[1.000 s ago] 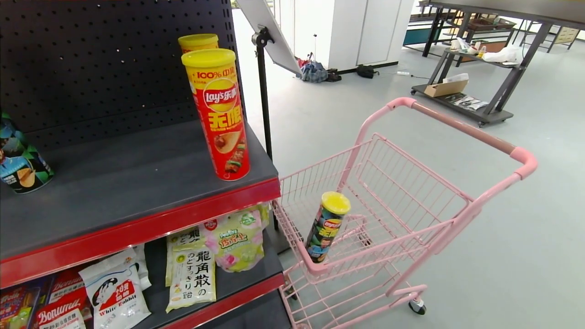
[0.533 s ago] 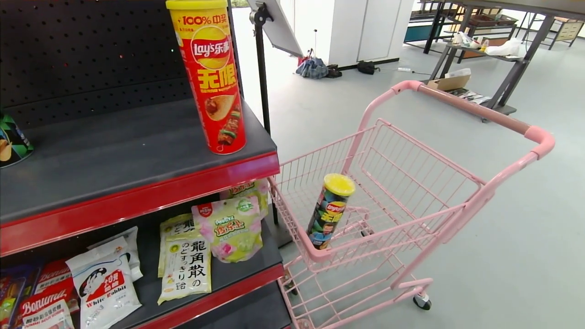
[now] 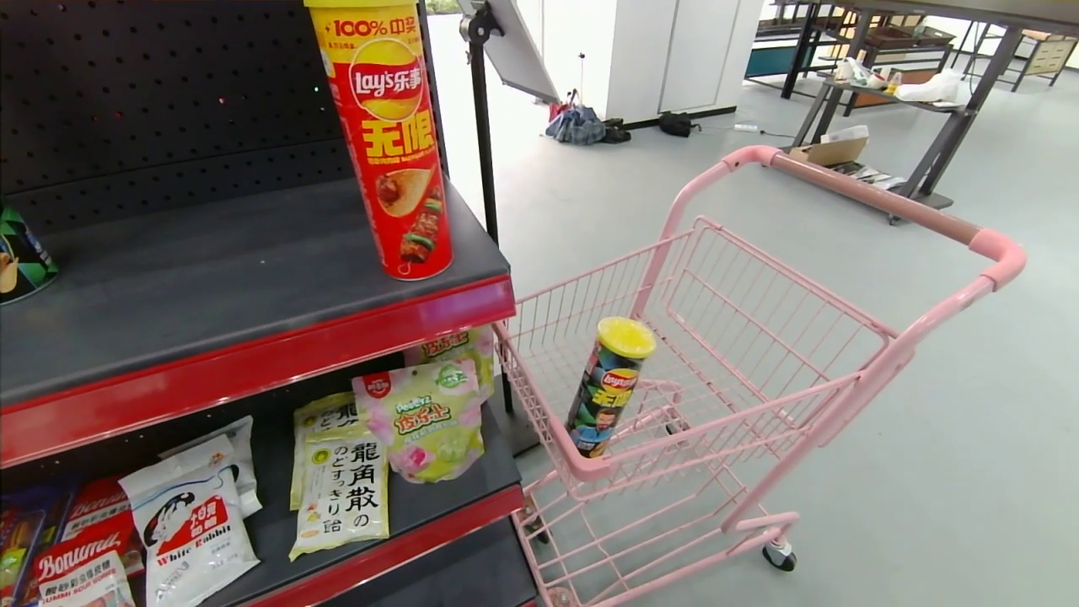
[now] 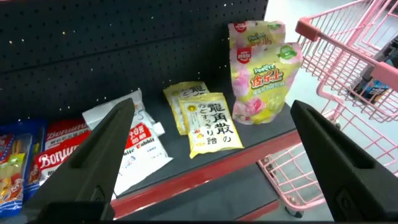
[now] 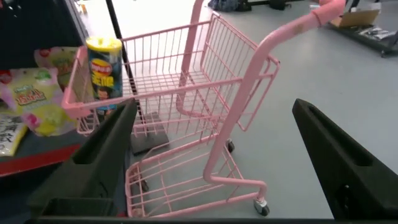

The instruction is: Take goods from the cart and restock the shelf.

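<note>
The head camera is shifted slightly and the right end effector has risen; goods are unmoved; the dark chip can (image 3: 609, 386) is stood in the near-left corner of the pink cart (image 3: 851, 192), beside the shelf (image 3: 211, 270); the left end effector (image 4: 208, 158) and right end effector (image 5: 214, 163) are held wide open, empty.

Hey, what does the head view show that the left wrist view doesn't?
Head view adds: the tall red can standing on the upper shelf, and the cart handle. Left wrist view adds: the left gripper, fingers wide open. Both share: the pink cart and the snack bags lying on the lower shelf.
</note>
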